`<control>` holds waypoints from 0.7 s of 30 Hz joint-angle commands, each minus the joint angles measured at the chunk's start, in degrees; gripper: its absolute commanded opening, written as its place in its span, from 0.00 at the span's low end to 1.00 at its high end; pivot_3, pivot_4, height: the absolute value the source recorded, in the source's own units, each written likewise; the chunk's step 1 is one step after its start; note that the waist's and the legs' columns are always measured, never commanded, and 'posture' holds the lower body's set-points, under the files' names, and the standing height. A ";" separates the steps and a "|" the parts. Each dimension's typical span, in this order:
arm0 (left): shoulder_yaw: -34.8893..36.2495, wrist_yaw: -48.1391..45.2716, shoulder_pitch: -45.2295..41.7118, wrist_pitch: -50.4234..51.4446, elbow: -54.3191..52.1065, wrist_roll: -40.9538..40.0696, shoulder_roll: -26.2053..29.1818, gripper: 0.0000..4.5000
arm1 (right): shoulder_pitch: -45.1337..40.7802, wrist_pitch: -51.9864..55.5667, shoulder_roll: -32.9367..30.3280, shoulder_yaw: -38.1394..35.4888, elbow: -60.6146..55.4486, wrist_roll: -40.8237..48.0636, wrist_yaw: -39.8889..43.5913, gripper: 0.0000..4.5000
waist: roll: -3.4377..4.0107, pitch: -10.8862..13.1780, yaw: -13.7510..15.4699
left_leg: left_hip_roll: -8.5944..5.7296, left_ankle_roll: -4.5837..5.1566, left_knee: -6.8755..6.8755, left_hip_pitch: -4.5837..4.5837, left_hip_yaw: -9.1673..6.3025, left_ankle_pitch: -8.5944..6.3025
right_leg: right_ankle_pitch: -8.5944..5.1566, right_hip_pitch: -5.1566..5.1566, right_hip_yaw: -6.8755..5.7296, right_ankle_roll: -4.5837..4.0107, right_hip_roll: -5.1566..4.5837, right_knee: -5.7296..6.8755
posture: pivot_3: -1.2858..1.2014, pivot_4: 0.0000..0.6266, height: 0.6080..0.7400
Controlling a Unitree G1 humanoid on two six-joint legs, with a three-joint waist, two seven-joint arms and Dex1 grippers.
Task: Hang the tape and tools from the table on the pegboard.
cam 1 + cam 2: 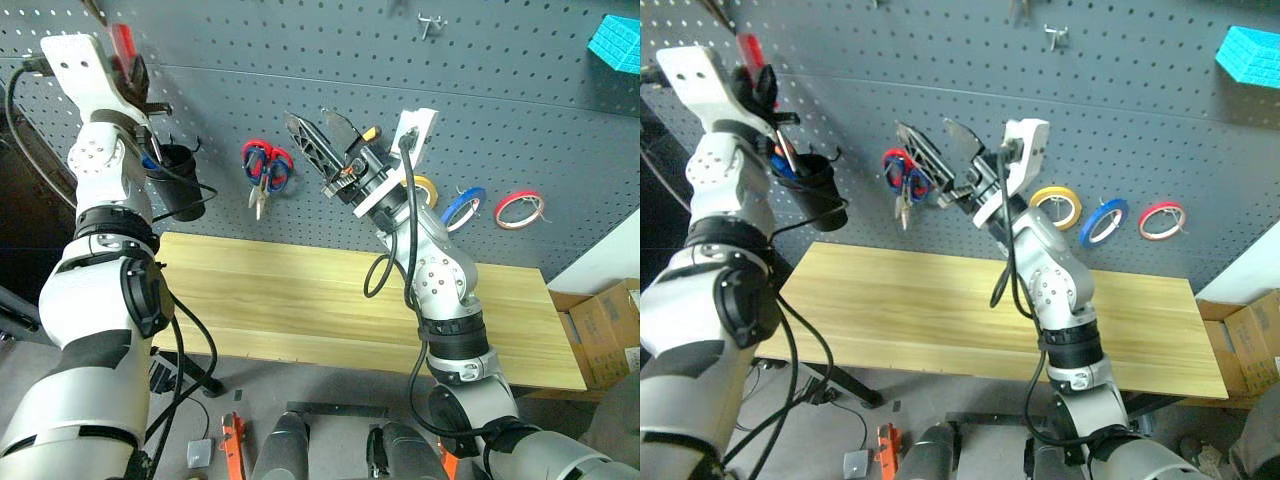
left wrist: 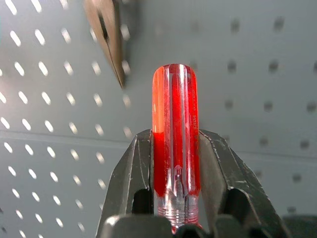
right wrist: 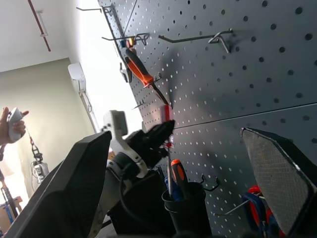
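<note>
Small slim red-handled tool point(image 2: 176, 148) pinched between the two black fingers point(image 2: 130, 183) of the left gripper point(image 1: 128, 72), clear red handle standing up past the fingertips, raised against the pegboard point(image 1: 330, 90) just above the black cup point(image 1: 180, 180) hooked there. Shaft running down out of the grip toward that cup; orange and blue screwdrivers point(image 3: 177, 179) already standing in it. Orange-and-black-handled pliers point(image 3: 143, 74) hanging on a hook higher up the pegboard. Right gripper point(image 1: 322, 140) spread wide and holding nothing, hovering in front of the pegboard just beside the red-handled scissors point(image 1: 266, 170). Blue tape point(image 1: 463, 207) already on its hook, between the yellow roll point(image 1: 426, 190) and the red roll point(image 1: 519, 209). Table point(image 1: 300, 300) below the pegboard with nothing of the task left on its top. Likely risks: smooth handle gripped only low down, so a slip or a tilt in the pinch quite possible; tip catching the cup's rim or jamming against the screwdrivers inside on the way down; a bump unhooking the cup. Also the open right fingers close to the scissors, a careless swing perhaps knocking them off the hook. Free board to the left of and above the cup; tight room between cup and scissors; wide bare stretch of pegboard above the tape rolls. A person's hand point(image 3: 14, 124) with a controller far off to the side.
</note>
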 commanded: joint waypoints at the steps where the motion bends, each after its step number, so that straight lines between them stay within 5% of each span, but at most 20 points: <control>1: -0.34 2.00 0.70 -4.51 -3.69 0.67 1.15 0.20 | -0.38 -1.95 0.51 -1.20 -1.26 0.01 -0.02 1.00 | 0.00 0.00 0.00 | 0.05 0.00 0.00 0.01 -0.01 0.00 | 0.00 0.00 0.00 -0.01 0.06 0.01 | 0.60 0.12 1.00; 21: -0.95 4.25 6.39 -3.84 -7.53 -0.48 -2.40 0.20 | 0.62 -1.33 0.06 -1.18 -2.27 -0.18 -1.00 1.00 | 0.04 0.02 -0.04 | 0.17 -0.01 0.13 0.05 0.01 0.01 | 0.10 0.03 0.04 -0.15 0.18 0.04 | 0.60 0.17 1.00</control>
